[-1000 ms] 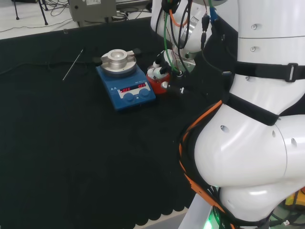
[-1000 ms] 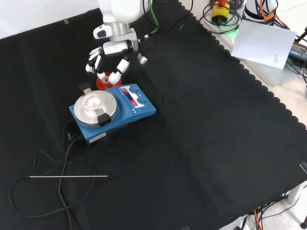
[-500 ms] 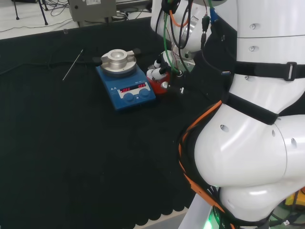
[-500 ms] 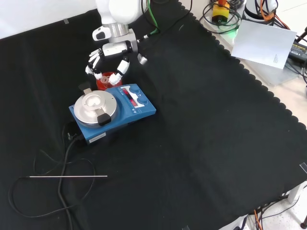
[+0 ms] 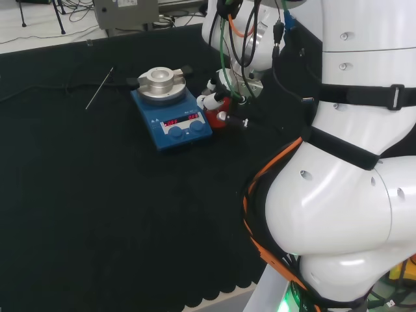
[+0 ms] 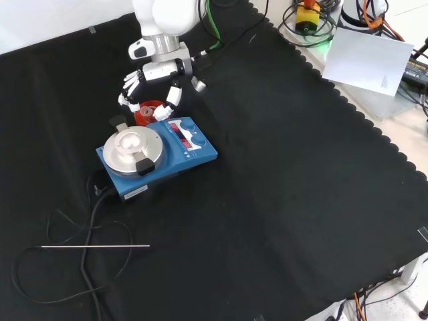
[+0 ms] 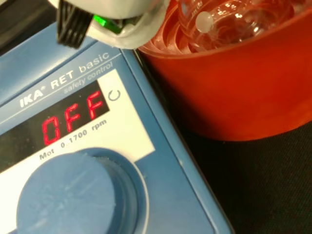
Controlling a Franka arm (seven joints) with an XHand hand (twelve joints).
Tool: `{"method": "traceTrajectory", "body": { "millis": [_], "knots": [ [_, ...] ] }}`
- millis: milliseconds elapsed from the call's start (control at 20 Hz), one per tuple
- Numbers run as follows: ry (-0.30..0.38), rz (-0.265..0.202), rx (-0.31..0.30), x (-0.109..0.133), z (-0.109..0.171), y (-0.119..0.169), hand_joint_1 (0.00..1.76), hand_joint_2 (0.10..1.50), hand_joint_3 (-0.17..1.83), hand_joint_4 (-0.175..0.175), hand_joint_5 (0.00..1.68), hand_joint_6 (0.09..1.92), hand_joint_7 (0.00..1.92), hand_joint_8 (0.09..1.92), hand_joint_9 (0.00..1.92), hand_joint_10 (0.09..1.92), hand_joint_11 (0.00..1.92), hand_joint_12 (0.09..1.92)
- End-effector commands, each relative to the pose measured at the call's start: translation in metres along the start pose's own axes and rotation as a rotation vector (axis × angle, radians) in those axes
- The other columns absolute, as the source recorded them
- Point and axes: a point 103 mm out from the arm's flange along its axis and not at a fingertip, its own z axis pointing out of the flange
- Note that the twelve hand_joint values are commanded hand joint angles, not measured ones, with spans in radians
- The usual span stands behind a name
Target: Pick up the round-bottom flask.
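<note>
Round-bottom flask [image 7: 229, 19] sitting in red ribbed stand [image 6: 148, 111], clear glass, hard to spot in wider views. Stand just beside back edge of blue magnetic stirrer [image 6: 157, 155] in front view, to its right in head view. Robot hand [image 6: 152, 81] hovering right over stand, fingers [image 6: 127, 87] spread and bent down on both sides; no visible hold on flask. Thin metal rod [image 6: 95, 246] + black cable [image 6: 80, 261] lying on black surface [image 6: 287, 200], rod across cable, nearer cam.
</note>
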Motion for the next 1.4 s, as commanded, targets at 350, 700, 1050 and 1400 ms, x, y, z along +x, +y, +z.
{"method": "traceTrajectory", "body": {
  "millis": [350,700,1050,1400],
  "knots": [
    [0.009,0.007,-0.002,0.0014,0.0029,0.0019,0.92,0.66,0.63,-0.016,0.87,0.75,0.37,0.65,0.57,0.66,0.21,1.33],
    [0.004,0.007,0.006,0.0023,0.0067,0.0018,0.93,0.67,0.62,-0.014,0.89,0.72,0.37,0.65,0.58,0.65,0.22,1.32],
    [0.002,0.006,-0.027,0.0049,0.0061,0.0009,1.04,0.76,0.49,0.113,1.09,0.73,0.40,0.65,0.60,0.65,0.24,1.32],
    [0.006,0.017,-0.067,0.0072,0.0014,-0.0024,1.11,0.66,0.74,0.175,1.18,0.88,0.46,0.62,0.69,0.59,0.34,1.29]
  ]
}}
